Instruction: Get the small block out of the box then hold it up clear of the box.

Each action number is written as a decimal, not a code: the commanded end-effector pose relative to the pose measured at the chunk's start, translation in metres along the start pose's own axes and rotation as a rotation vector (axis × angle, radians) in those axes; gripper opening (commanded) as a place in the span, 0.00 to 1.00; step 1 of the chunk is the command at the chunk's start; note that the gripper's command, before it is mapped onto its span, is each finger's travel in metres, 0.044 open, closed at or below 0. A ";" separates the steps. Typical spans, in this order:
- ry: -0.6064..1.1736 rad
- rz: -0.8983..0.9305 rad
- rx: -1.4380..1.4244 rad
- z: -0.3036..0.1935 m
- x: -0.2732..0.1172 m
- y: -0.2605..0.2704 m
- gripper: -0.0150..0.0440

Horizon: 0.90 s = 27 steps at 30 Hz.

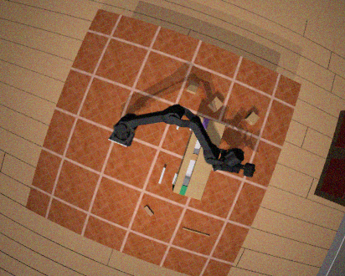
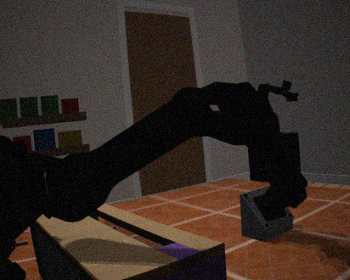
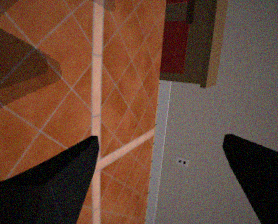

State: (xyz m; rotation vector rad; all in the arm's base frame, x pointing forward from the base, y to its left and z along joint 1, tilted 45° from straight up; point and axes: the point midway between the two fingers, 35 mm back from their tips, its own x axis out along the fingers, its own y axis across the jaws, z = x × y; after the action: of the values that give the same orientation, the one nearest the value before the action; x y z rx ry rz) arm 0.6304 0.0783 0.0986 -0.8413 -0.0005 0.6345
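The box stands with tan top panels and a long slot between them. Purple shows at one end and green at the other; white and grey parts show inside the slot. I cannot make out a block on the shelf, partly because my arm crosses the box. My gripper is open, with nothing between the fingers in the wrist view. In the top view it is beyond the box's right side, raised, pointing away from the arm base. A small tan block lies left of the green end; I cannot tell if it is the task's block.
Pale blocks lie past the purple end. A white stick lies left of the box and a thin brown stick below it. The wrist view shows the tiled surface, a wall and a red-fronted cabinet.
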 end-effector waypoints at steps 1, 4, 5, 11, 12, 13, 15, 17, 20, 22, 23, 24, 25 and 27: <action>0.003 -0.001 -0.001 0.000 -0.001 -0.001 0.93; 0.041 -0.004 -0.019 -0.001 -0.013 -0.016 0.93; 0.064 0.003 -0.025 -0.003 -0.019 -0.021 0.93; 0.215 0.068 -0.035 -0.006 -0.071 -0.049 0.93; 0.213 0.047 -0.012 0.004 -0.079 -0.061 0.93; 0.229 0.061 -0.009 0.006 -0.085 -0.062 0.93; 0.267 0.113 -0.020 0.001 -0.095 -0.055 0.93; 0.302 0.167 -0.030 -0.002 -0.107 -0.047 0.93; 0.348 0.251 -0.043 -0.006 -0.125 -0.035 0.93; 0.383 0.333 -0.048 -0.005 -0.143 -0.022 0.93; 0.401 0.382 -0.050 -0.004 -0.155 -0.015 0.93; 0.417 0.432 -0.052 -0.003 -0.166 -0.008 0.93; 0.428 0.484 -0.055 -0.001 -0.178 0.000 0.93; 0.440 0.563 -0.059 0.003 -0.195 0.013 0.93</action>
State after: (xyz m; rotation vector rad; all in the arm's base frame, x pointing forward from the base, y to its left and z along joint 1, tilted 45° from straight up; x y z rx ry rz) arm 0.5332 -0.0046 0.1405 -0.9971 0.4641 0.7788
